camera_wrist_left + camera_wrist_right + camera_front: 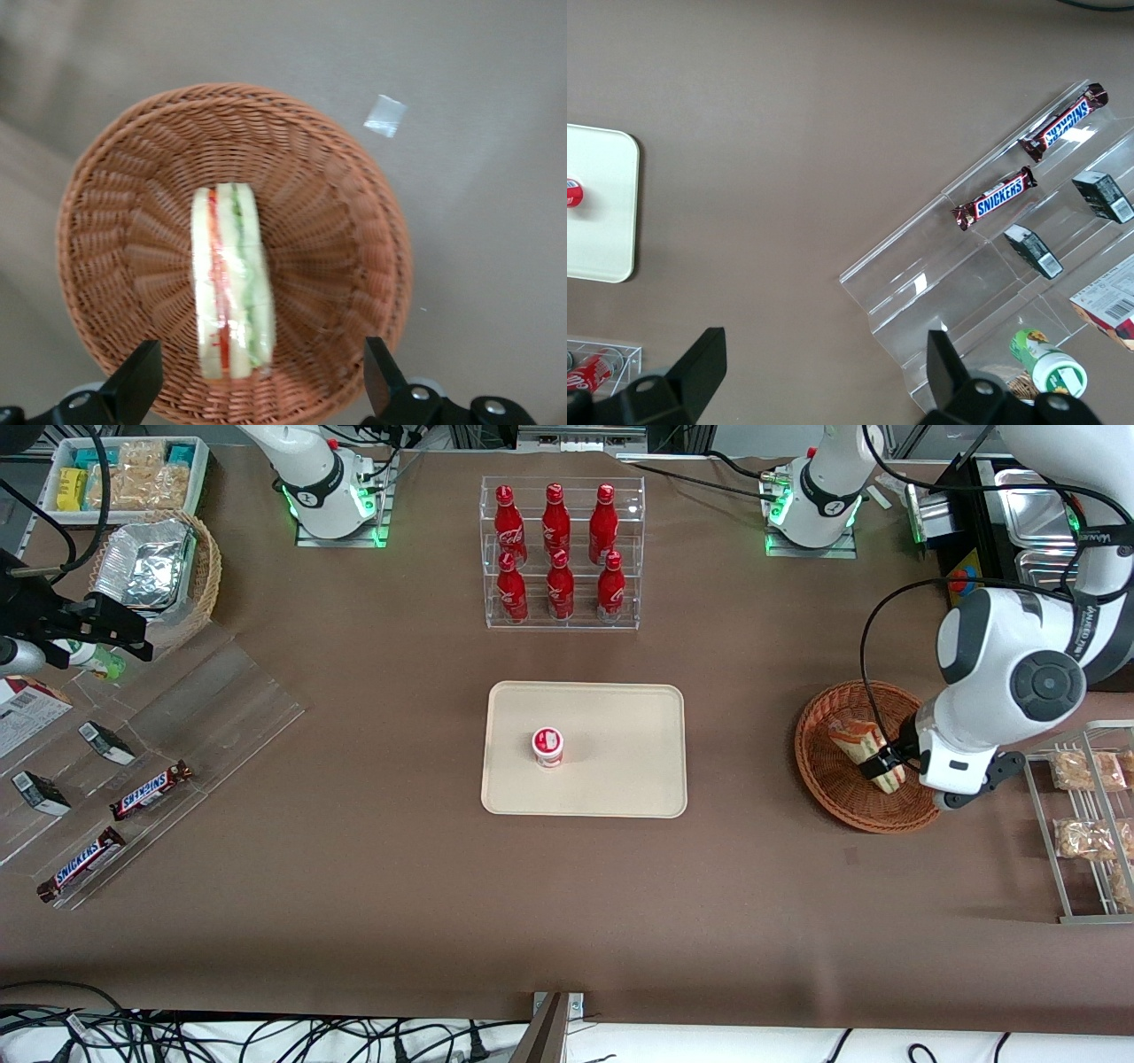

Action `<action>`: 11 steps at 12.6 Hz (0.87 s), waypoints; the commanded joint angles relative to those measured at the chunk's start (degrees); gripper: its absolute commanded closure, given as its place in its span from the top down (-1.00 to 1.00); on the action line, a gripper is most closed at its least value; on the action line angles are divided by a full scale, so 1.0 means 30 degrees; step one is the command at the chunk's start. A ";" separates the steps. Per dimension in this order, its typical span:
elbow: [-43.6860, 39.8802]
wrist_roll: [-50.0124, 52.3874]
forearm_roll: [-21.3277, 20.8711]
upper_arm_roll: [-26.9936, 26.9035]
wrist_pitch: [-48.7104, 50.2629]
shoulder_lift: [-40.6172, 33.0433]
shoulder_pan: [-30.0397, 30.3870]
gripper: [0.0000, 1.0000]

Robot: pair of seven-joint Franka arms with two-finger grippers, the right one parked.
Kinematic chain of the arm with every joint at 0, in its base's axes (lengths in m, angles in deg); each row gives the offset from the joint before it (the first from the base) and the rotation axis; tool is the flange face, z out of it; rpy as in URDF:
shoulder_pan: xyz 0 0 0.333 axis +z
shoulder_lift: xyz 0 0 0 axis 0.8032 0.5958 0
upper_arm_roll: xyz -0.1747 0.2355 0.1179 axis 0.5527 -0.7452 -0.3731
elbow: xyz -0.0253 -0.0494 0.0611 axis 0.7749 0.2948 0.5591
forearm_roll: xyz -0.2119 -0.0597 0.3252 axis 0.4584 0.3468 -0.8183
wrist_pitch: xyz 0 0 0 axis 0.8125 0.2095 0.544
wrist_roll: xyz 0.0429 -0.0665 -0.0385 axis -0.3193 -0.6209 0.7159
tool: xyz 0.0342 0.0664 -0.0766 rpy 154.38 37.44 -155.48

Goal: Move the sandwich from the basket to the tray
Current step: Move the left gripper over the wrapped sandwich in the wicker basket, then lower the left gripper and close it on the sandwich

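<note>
From the front view I see a table covered in plain brown sheeting, with a flat cream-beige rectangular tray [585,748] at the centre of the frame carrying one small red-and-white lidded cup [547,746]. Above the tray in the frame stands a clear acrylic rack of six red bottles [560,552]. At the right of the frame sits the round reddish-brown wicker basket [864,757], and my left arm's gripper [889,763] is above it, over the small wrapped triangular wedge sandwich [864,751] lying there; I cannot tell from here whether the fingers touch it. In the left wrist view, the sandwich [232,282] rests on edge on the basket's [354,230] weave, red and green filling showing, and the gripper [257,390] stands spread wide, one dark fingertip [137,381] to each side of the sandwich, neither touching it. The right wrist view shows bare brown sheeting, a corner of the tray [598,208], and a clear acrylic stepped display holding two Snickers bars [994,198].
</note>
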 commanded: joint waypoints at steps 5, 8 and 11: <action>0.3912 0.3571 -0.2701 0.0110 -0.4073 -0.1421 -0.0088 1.00; 0.4616 0.4860 -0.4513 0.0139 -0.4691 -0.1362 -0.0177 1.00; 0.4706 0.6208 -0.6010 0.0139 -0.5598 -0.0573 0.0055 1.00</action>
